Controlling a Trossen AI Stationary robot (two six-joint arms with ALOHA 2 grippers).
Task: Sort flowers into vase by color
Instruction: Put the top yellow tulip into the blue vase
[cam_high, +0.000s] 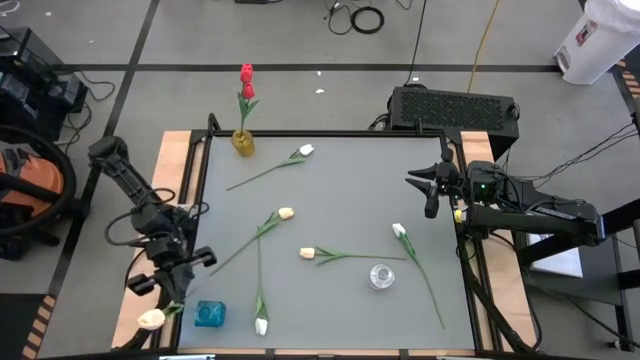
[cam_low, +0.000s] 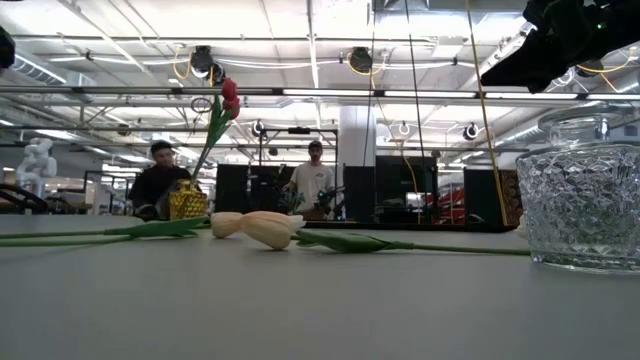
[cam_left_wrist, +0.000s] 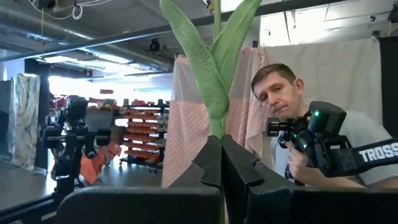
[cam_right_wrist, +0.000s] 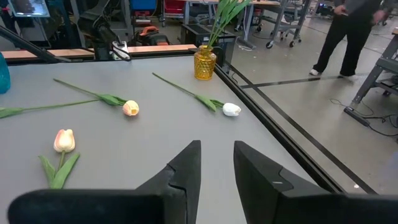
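The grey tabletop (cam_high: 340, 300) is framed by a black rail; its middle carries scattered flowers (cam_high: 318, 254), with bare surface between them. A yellow vase (cam_high: 243, 142) with red tulips (cam_high: 246, 80) stands at the far left corner, a blue vase (cam_high: 209, 314) near the left front edge, and a clear glass vase (cam_high: 381, 276) toward the front right. The left end effector (cam_high: 172, 290) sits over the left front edge, closed on the stem of a cream tulip (cam_high: 151, 319), beside the blue vase. The right end effector (cam_high: 430, 188) hovers at the right edge, fingers partly apart and empty, near a white tulip (cam_high: 399, 231).
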